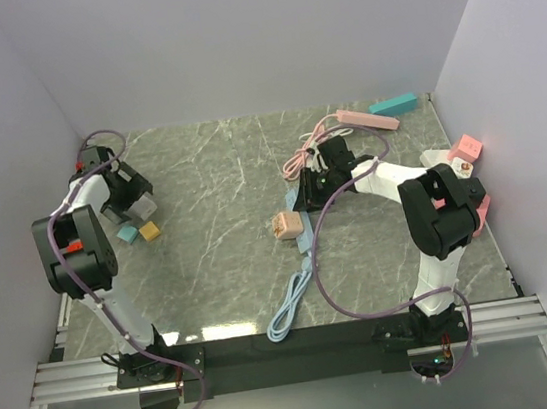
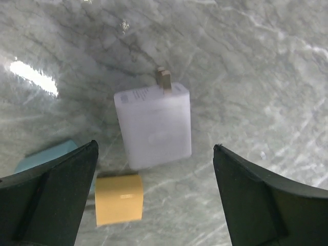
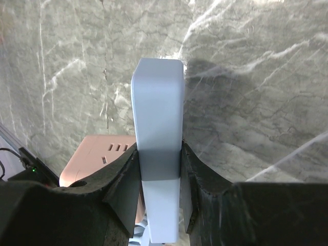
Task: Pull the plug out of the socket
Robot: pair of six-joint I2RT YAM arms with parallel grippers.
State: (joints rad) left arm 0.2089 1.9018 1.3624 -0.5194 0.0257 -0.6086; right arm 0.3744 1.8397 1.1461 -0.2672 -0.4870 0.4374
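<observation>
The left gripper stands wide open and holds nothing. The white plug lies between its fingers, touching neither and nearer the left one. Its long axis runs forward from the fingertips, with the prong pointing away. A yellow block sits just behind it. The plug looks free, so lift straight up, clear of it. The right gripper is clamped on the light-blue socket strip, which juts forward between its fingers; hold it firm.

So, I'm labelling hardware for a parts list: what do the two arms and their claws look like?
The left arm and right arm are white links with bulky black joints, each trailed by a looping purple cable. The left claw and right claw have thick matte-black fingers.
</observation>
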